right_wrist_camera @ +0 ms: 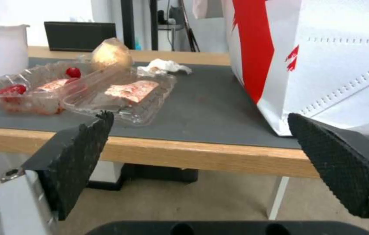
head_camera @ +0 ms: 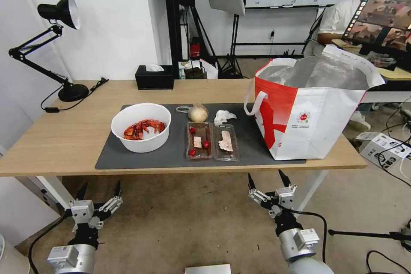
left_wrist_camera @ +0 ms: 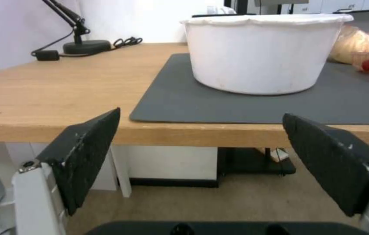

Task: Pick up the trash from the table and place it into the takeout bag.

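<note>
Left gripper (head_camera: 99, 189) and right gripper (head_camera: 265, 179) both spread wide, empty, below the table (head_camera: 64, 137) front edge. On the dark grey mat (head_camera: 171, 154): round white bowl (head_camera: 141, 127) of red shells, clear hinged tray (head_camera: 212, 141) with scraps, crumpled tissue (head_camera: 223, 116), bagged beige ball (head_camera: 198, 113). Foil-lined red-and-white takeout bag (head_camera: 312, 111) stands open at the mat's right end.

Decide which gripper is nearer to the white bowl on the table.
Left. The left gripper sits below the table edge almost in front of the bowl; the right gripper is farther right, before the tray and bag.
</note>
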Available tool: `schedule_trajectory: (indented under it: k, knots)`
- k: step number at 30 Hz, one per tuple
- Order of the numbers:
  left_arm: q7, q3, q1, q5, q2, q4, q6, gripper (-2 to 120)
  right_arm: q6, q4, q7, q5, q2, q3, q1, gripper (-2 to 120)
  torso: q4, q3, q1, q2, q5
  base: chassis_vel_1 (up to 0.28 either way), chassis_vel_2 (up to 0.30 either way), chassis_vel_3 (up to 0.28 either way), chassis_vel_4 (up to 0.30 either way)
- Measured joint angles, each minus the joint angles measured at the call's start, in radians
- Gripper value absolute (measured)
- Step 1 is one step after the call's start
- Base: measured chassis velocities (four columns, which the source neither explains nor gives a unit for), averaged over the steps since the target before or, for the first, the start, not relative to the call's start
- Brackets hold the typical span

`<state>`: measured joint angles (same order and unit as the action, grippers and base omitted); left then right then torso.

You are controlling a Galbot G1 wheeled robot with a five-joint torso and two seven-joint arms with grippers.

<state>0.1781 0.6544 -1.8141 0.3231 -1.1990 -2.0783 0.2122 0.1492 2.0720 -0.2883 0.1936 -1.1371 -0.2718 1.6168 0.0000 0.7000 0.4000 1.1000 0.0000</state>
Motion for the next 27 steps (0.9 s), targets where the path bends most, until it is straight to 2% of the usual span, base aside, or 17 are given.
schedule_trajectory:
  k: [27]
  knots:
    - [0.000,0.000,0.000,0.000,0.000,0.000,0.000,100,0.000,0.000,0.000,0.000,0.000,0.000,0.000,100,0.0000,0.000,0.000,0.000,0.0000,0.000,0.000,0.000,0.000]
